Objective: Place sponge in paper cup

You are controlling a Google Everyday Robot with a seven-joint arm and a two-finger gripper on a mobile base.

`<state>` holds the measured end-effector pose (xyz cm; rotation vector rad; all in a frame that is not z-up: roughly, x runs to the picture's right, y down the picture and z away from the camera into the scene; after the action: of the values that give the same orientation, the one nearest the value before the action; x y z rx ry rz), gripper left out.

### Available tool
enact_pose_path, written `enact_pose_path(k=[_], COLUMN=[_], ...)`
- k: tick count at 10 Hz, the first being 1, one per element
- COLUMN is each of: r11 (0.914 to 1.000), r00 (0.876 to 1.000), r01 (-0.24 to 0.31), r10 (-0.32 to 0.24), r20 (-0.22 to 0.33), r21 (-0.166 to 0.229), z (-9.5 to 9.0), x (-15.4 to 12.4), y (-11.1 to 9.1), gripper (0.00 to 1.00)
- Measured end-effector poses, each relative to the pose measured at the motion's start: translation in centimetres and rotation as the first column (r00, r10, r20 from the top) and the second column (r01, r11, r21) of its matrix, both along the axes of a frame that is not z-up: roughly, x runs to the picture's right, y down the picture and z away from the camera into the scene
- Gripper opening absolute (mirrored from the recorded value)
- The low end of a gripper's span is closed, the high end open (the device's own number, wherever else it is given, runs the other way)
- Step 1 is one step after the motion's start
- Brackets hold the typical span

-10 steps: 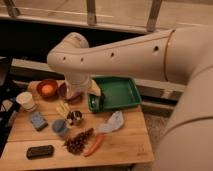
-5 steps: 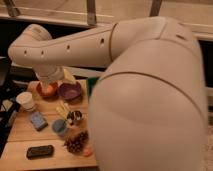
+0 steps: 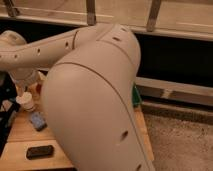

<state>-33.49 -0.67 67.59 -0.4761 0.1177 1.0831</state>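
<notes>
Finding: the task is at the approach step, with the grasp not yet made. The sponge (image 3: 37, 120) lies flat on the desk (image 3: 17, 139), just beside the paper cup (image 3: 25, 102) and on its near side, so it is not in the cup.

The claw (image 3: 21, 86) hangs at the far left, high above the cup. Much of it is masked by the arm's bulk, but it is released, with nothing in it.

Your next move: shift the claw off the cup and over the sponge, then descend squarely.

- **Sponge:** a small blue-grey block, soft-looking and likely to compress.
- **Cup:** short white paper with a round rim; it is light, so a nudge could tip it.
- **Desk:** pale wood.
- **Also present:** a black rectangular block (image 3: 40, 151) lies nearer the desk's front edge — do not mistake it for the sponge.
</notes>
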Motion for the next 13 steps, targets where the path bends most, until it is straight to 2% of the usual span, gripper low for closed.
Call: enact_pose_path(k=[5, 6, 7, 9, 11, 13], r11=[0.9999, 0.9990, 0.9986, 0.9980, 0.9926, 0.9828], r00=[1.000, 0.999, 0.999, 0.999, 0.999, 0.999], r01=[0.016, 0.045, 0.051, 0.028, 0.008, -0.011], r10=[-0.016, -0.045, -0.051, -0.027, -0.004, 0.018], r20=[0.006, -0.007, 0.003, 0.017, 0.034, 0.038], r21=[0.000, -0.002, -0.017, -0.057, -0.122, -0.184], z=[0.1, 0.3, 0.4, 2.0, 3.2, 4.4], x=[-0.4, -0.6, -1.3, -1.4, -2.1, -2.2], y=[0.1, 0.4, 1.3, 3.7, 6.9, 9.4], gripper=[0.80, 0.80, 0.80, 0.80, 0.80, 0.80])
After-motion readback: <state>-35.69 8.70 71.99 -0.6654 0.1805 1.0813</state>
